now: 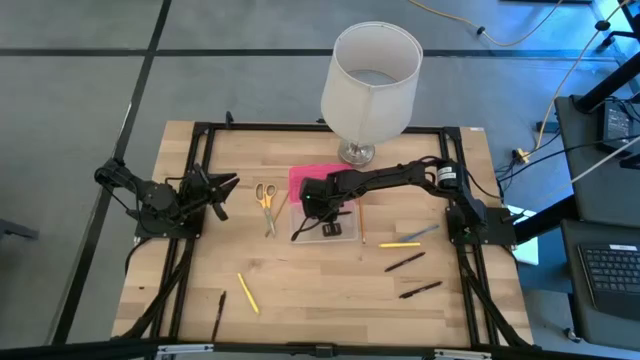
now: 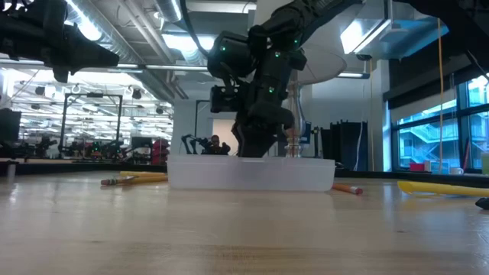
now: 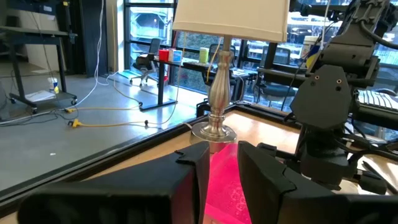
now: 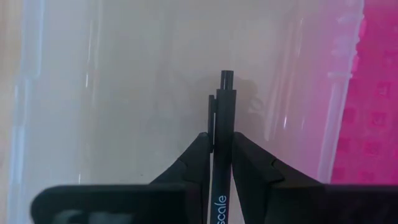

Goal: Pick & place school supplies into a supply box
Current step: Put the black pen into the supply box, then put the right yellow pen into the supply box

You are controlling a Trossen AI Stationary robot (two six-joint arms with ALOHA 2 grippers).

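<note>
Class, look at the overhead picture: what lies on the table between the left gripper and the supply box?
In the high view, yellow-handled scissors lie between the left gripper and the supply box.

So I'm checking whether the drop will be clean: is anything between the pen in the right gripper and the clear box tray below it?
Nothing visible. The right gripper holds the black pen directly over the bare floor of the supply box, with its pink lid off to the side.

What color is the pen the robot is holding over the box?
Black, with pale lettering on its barrel. The pen shows best in the right wrist view, pinched in the right gripper.
</note>
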